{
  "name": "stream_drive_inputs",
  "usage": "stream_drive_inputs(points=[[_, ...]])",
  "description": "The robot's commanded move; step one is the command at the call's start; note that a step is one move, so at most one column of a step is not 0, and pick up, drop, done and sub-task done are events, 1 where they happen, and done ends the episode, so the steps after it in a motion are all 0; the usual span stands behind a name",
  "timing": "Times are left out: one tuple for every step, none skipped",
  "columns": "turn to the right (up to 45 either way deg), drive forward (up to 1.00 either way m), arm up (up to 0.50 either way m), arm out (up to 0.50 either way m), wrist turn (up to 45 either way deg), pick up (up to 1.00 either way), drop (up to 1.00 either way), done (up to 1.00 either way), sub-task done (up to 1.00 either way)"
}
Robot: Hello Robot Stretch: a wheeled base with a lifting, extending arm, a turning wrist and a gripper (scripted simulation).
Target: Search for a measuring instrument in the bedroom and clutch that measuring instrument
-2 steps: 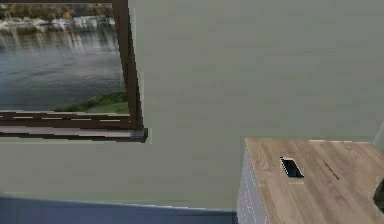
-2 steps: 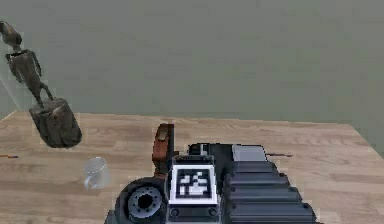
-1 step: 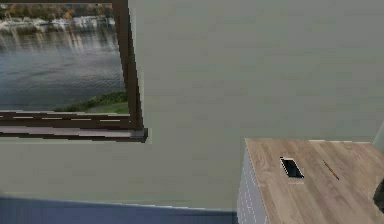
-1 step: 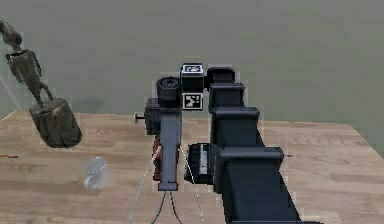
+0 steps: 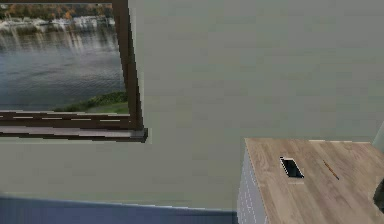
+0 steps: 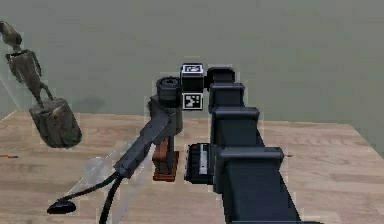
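Search looks done: the end effector [image 6: 88, 200] is above the counter [image 6: 330, 160] near a brown thing [image 6: 165, 162]. I cannot tell whether it grips anything.

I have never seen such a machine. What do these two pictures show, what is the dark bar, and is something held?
This is a wheeled robot with one arm. One picture looks ahead from the robot. It shows a wall, a window with a lake view, and a wooden dresser with a small dark flat thing on top. The other picture looks out to the side where the arm reaches. The dark bar is the arm, the white squares are markers, and left of them is the pincer. Behind it is a wooden table with a dark lumpy object and a reddish-brown block. I cannot tell whether the pincer holds anything.
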Motion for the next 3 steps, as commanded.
stream_drive_inputs(points=[[0.0, 0.0, 0.0, 0.0, 45.0, 0.0, 0.0, 0.0, 0.0], [0.0, 0.0, 0.0, 0.0, 45.0, 0.0, 0.0, 0.0, 0.0], [0.0, 0.0, 0.0, 0.0, 27.0, 0.0, 0.0, 0.0, 0.0]])
